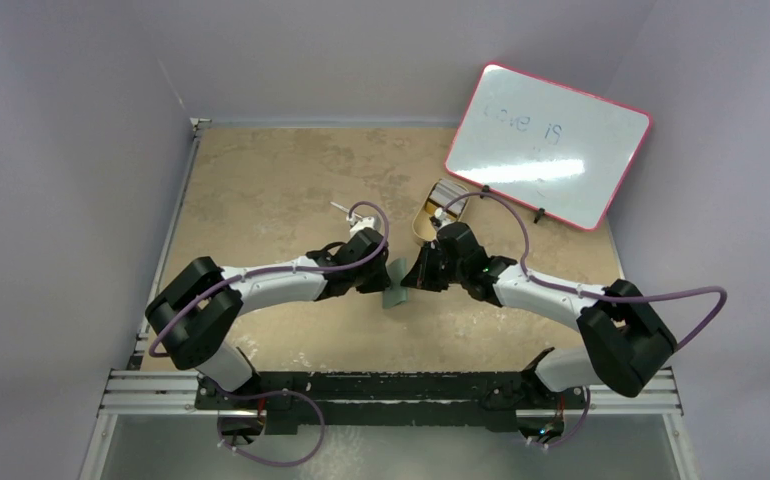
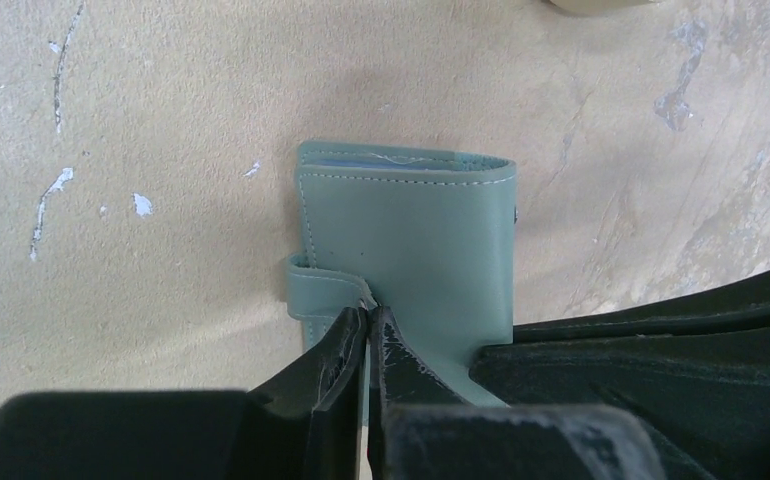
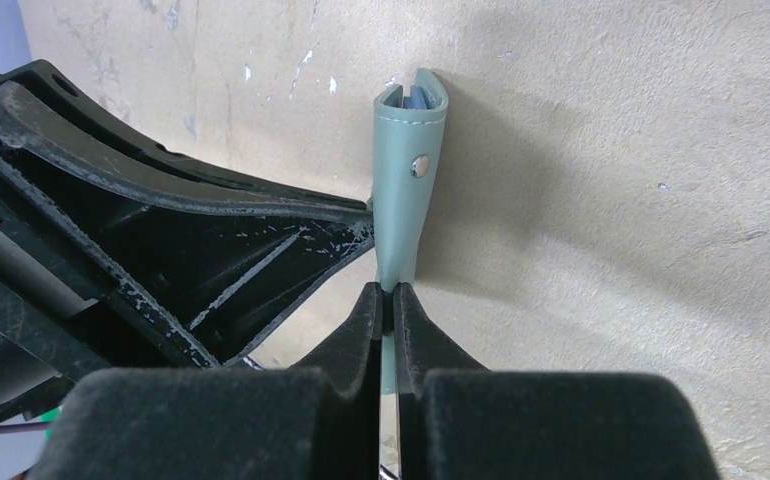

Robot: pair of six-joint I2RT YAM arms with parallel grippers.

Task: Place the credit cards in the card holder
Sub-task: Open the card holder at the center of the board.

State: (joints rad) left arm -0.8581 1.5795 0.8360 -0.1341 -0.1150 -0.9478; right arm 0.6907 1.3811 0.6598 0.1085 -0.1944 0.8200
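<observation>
Grey-green folding card holder [image 2: 406, 240], closed. Left jaws clamped at its strap [image 2: 323, 285], right jaws clamped on its edge. Judged step: opening it; next, peel the strap free while the right grips firmly.

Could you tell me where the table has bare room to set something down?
Bare: the table's far-left stretch beyond the left arm, and the near strip between both arms. Crowded: the middle, where left gripper and right gripper pinch the card holder, and by the tray and whiteboard.
</observation>
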